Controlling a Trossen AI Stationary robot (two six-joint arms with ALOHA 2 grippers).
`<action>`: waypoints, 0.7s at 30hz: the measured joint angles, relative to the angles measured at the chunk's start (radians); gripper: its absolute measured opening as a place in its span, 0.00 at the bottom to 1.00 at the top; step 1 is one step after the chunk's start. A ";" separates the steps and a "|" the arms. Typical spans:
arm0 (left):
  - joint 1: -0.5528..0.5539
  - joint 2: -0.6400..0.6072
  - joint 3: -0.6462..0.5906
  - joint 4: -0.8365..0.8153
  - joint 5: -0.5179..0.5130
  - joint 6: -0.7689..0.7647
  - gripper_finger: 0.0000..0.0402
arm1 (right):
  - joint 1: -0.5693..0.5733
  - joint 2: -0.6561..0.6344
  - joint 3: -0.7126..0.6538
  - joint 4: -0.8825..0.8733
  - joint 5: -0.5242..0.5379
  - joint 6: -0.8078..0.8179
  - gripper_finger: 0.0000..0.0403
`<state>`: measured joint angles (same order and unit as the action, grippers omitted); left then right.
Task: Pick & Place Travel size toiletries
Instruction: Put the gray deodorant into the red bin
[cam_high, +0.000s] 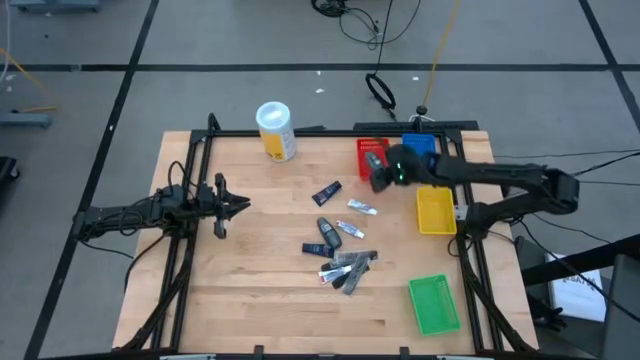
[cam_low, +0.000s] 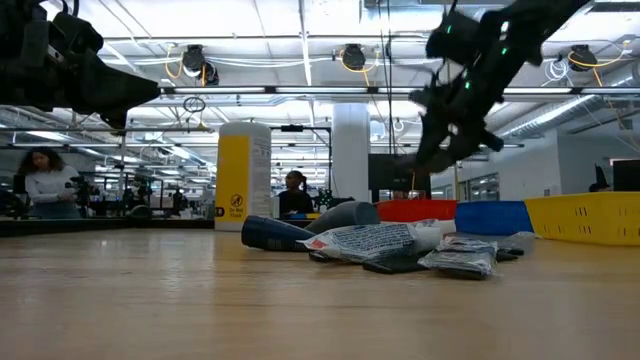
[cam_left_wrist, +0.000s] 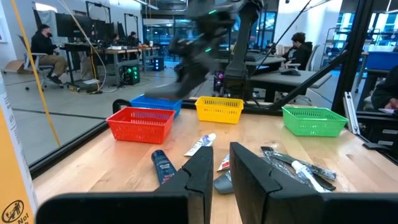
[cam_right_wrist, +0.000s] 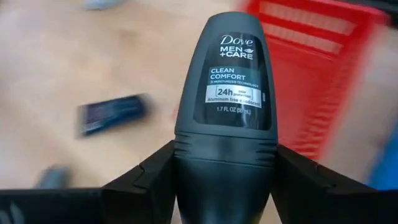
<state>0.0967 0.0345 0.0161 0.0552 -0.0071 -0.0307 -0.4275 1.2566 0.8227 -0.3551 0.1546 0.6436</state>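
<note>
My right gripper (cam_high: 380, 176) hangs above the table beside the red bin (cam_high: 368, 152), shut on a dark grey roll-on bottle (cam_right_wrist: 227, 93) labelled in white. The other travel toiletries lie on the wood: a dark blue tube (cam_high: 327, 193), a white tube (cam_high: 362, 207), two dark pieces (cam_high: 325, 228) and a pile of sachets and tubes (cam_high: 346, 268). My left gripper (cam_high: 224, 205) waits over the table's left side, pointing at them, with a narrow gap between its fingers (cam_left_wrist: 205, 177). My right gripper pinches the roll-on bottle between its two fingers at the black ribbed end (cam_right_wrist: 224, 168), one finger (cam_right_wrist: 149, 180) on each side. The rounded labelled end sticks out past the fingertips. The bottle is lifted clear of the table, above the red bin's near edge (cam_right_wrist: 292, 68).
A blue bin (cam_high: 420, 148) stands next to the red one, with a yellow bin (cam_high: 436, 211) and a green bin (cam_high: 434, 304) along the right side. A tall white canister with a yellow label (cam_high: 276, 130) stands at the far edge. People sit at desks beyond the table.
</note>
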 joint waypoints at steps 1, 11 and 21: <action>0.000 0.000 0.000 0.000 0.000 0.000 0.13 | -0.041 0.021 0.000 0.010 -0.017 -0.003 0.48; 0.000 0.000 0.000 0.000 0.006 0.000 0.13 | -0.172 0.196 0.001 0.131 -0.130 0.000 0.48; 0.000 0.000 0.000 0.000 0.086 0.000 0.13 | -0.172 0.261 0.001 0.186 -0.106 0.004 0.57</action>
<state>0.0967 0.0345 0.0162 0.0552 0.0789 -0.0311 -0.5991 1.5177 0.8236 -0.1693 0.0482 0.6481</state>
